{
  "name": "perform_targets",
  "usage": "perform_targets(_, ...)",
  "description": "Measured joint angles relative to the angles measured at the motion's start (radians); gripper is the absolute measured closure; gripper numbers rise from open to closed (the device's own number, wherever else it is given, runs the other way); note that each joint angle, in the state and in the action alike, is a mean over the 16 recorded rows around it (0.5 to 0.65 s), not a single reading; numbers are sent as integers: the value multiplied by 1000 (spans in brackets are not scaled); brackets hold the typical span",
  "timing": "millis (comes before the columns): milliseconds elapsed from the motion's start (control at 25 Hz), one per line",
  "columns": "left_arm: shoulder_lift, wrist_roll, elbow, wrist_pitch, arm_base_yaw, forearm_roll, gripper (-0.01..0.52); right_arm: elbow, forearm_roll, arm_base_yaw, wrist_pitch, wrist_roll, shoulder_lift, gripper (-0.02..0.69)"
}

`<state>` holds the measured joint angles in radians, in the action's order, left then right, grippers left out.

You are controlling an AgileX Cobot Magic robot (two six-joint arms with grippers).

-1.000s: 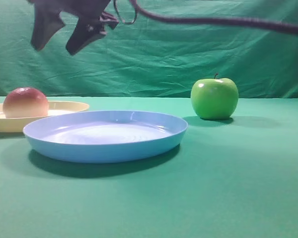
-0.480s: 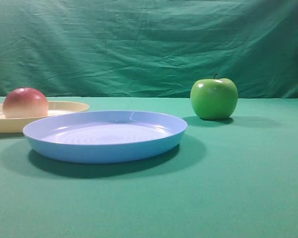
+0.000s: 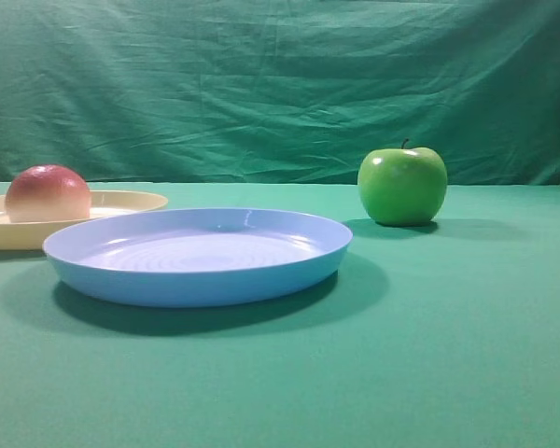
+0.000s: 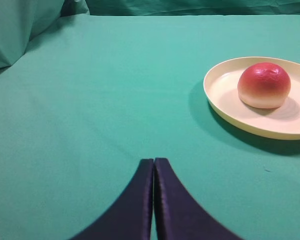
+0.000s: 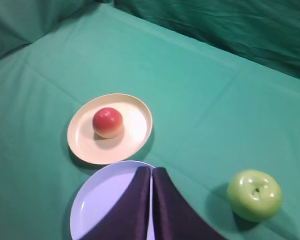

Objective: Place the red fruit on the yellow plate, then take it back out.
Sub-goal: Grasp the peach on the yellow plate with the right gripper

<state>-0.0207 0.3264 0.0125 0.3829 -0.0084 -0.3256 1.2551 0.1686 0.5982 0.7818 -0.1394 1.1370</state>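
Right pincer (image 5: 151,200) at bottom centre, fingers pressed together, nothing between them. It hangs over the blue plate (image 5: 97,210), covering that plate's right part. Red fruit (image 5: 108,121) sits inside the yellow plate (image 5: 135,137), left of its centre. Yellow plate rim is just beside the blue plate's top edge. Green apple (image 5: 254,194) stands alone on the tabletop (image 5: 205,110), well right of both plates.

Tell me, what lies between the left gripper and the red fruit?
In the left wrist view, only bare green cloth and the yellow plate's near rim separate the left gripper from the red fruit.
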Motion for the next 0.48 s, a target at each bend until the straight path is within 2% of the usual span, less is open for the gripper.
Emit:
perform_targets(280,0,0,0,0,0,0,514,-147,-200,-11,9,186,-215,665)
perform_targets(480,0,0,0,0,0,0,514,-280,-276,-70,-37,256,-371,665)
